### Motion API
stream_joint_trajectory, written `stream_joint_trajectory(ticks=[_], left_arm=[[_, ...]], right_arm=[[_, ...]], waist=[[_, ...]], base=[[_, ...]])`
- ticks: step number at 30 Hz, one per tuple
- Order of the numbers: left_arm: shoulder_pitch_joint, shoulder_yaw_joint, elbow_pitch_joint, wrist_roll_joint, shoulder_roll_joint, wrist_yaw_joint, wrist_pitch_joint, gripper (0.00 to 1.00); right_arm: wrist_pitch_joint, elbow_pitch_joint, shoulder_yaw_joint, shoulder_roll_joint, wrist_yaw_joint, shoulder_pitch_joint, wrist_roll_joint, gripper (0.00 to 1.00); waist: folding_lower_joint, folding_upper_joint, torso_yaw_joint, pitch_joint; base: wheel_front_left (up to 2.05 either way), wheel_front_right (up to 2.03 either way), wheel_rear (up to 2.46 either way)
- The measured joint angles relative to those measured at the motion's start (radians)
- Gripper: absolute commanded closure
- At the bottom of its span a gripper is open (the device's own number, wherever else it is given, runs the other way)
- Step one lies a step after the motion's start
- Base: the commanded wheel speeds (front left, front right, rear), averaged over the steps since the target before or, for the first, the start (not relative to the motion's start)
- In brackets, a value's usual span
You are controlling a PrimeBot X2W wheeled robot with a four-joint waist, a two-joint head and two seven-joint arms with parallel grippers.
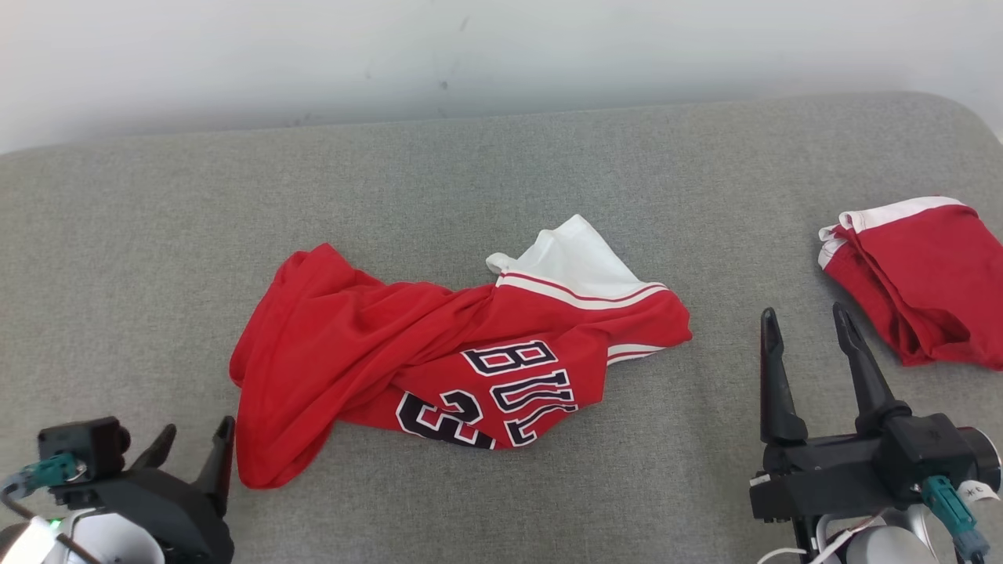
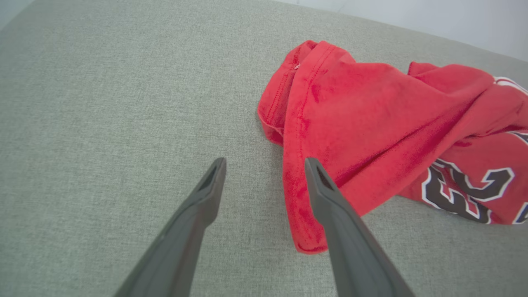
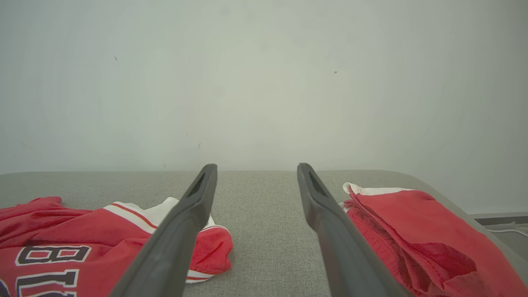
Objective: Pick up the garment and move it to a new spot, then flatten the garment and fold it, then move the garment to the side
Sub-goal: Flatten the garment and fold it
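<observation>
Both pairs of jaws stand released near the crumpled red jersey with white trim (image 1: pixel 353 352) lying midway on the grey fabric bench (image 1: pixel 157 235), so flattening should start by pinching opposite hems and pulling apart.

The jersey (image 1: pixel 439 368) lies mid-way across the pad (image 1: pixel 501 180), the other cloth (image 1: pixel 925 282) well apart at its right edge. The left gripper (image 1: pixel 197 427) sits just beside the jersey's near-left corner (touching or not, unclear). The right gripper (image 1: pixel 805 310) stands before the gap between them. A wall (image 1: pixel 501 47) rises behind.
</observation>
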Motion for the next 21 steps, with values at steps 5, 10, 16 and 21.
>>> stream_joint_trajectory(ticks=[5,10,16,21], left_arm=[[0.035,0.059,0.000,0.019,0.000,0.009,-0.021,0.00],[0.056,0.114,-0.048,0.036,-0.027,0.010,-0.102,0.00],[0.056,0.127,-0.128,0.069,-0.121,0.010,-0.262,0.00],[0.081,0.094,-0.150,0.104,-0.161,0.010,-0.376,0.00]], right_arm=[[0.001,0.017,0.013,0.002,0.002,-0.025,0.000,0.00],[0.001,0.030,0.008,0.002,0.002,-0.020,0.001,0.00],[-0.001,0.059,-0.004,0.006,0.002,-0.013,0.008,0.00],[-0.009,0.083,-0.018,0.012,0.002,-0.012,0.024,0.00]], waist=[[0.0000,0.0001,-0.011,-0.007],[0.0001,0.0001,-0.020,-0.024],[0.0000,0.0002,-0.023,-0.052],[0.0001,0.0001,-0.023,-0.082]], base=[[0.00,0.00,0.00],[0.00,0.00,0.00],[0.00,0.00,0.00],[0.00,0.00,0.00]])
